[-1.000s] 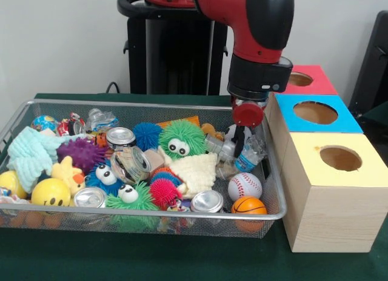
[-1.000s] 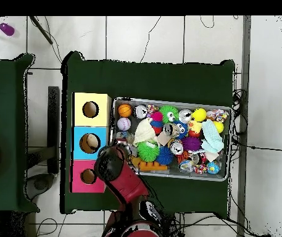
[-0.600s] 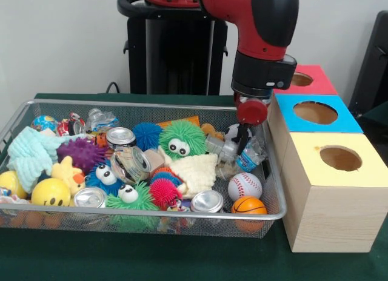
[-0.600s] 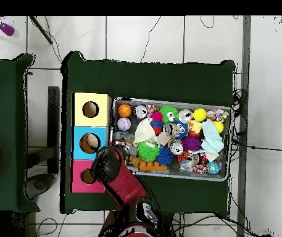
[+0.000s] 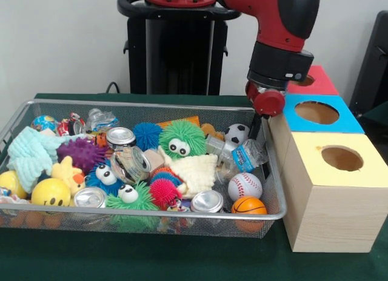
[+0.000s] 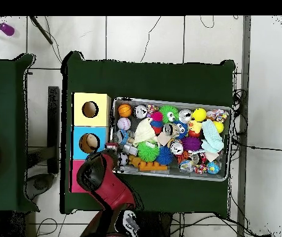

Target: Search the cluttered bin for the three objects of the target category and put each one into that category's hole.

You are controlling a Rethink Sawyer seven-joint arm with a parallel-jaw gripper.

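Beside the bin's box-side wall lies a crushed plastic bottle point(image 5: 245, 155) w/ a blue label, just by the soccer ball point(image 5: 237, 134) and above the baseball point(image 5: 245, 186) – the target category isn't given, so it's only my guess at the task's thing. Prob. light, thin-walled, slippery, springy; best taken across the crumpled middle, not the cap end. Wire bin point(image 5: 151, 215) is packed w/ toys and cans. Gripper point(image 5: 259, 125) hangs by the blue box point(image 5: 315, 114) – can't tell how the jaws stand
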